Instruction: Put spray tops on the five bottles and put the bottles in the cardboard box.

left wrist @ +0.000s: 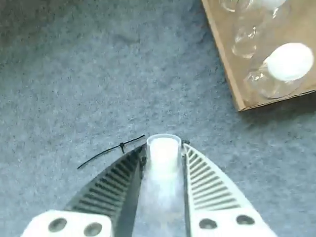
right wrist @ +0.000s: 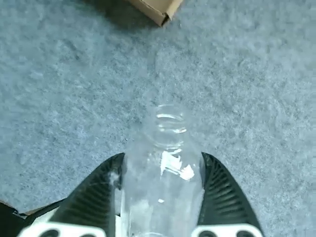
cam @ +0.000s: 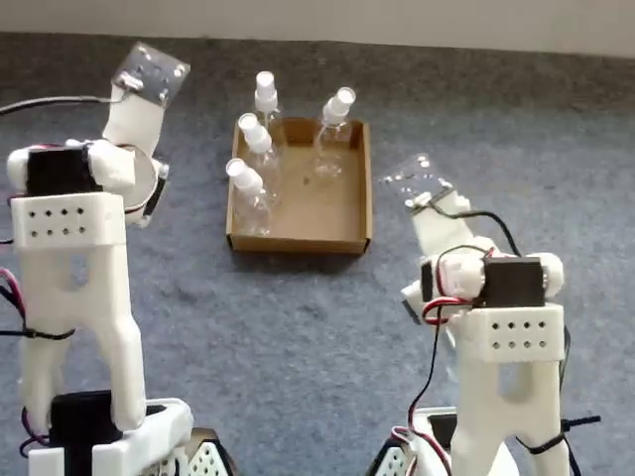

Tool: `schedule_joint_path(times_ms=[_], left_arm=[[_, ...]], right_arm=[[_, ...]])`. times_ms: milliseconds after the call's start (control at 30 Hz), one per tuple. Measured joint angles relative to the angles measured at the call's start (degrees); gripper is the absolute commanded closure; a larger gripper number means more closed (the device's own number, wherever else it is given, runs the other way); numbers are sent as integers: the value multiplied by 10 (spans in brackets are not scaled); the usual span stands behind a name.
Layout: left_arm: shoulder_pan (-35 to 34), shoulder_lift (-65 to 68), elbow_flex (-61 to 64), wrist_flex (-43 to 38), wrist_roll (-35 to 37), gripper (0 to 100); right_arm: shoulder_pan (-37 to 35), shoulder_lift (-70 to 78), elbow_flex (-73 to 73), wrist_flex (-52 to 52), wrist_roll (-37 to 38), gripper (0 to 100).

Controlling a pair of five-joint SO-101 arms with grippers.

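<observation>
While pinching the last bottle (right wrist: 168, 128) mid-body, holds it over the gray counter (right wrist: 59, 74) near a corner of the cardboard box (right wrist: 155, 10): right hand (right wrist: 164, 165). Looks clear, thin-walled, empty, neck open and threaded. Judged light, slick, likely to dent under a hard squeeze; best taken at the body, neck left free. Pinched in the left hand (left wrist: 164, 150): white spray top (left wrist: 163, 143), small, stiff. Four capped bottles (cam: 256, 159) standing in the box.

Four capped bottles (cam: 268, 111) (cam: 331, 144) (cam: 264, 159) (cam: 252, 206), one open bottle (right wrist: 165, 163), one spray top (left wrist: 163, 148) — one box (cam: 352, 241).
</observation>
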Motion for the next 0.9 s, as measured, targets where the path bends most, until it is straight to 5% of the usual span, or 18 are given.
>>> schedule_joint_path(times_ms=[200,533,900], left_arm=[[40,-3,-134,83,99,997],[138,-183,-121,87,202,996],[323,-296,-116,-89,353,996]], right_arm=[[-96,-47,2,-100,-92,947],[-183,-275,258,-309,-144,947],[-185,-524,482,-423,-191,981]])
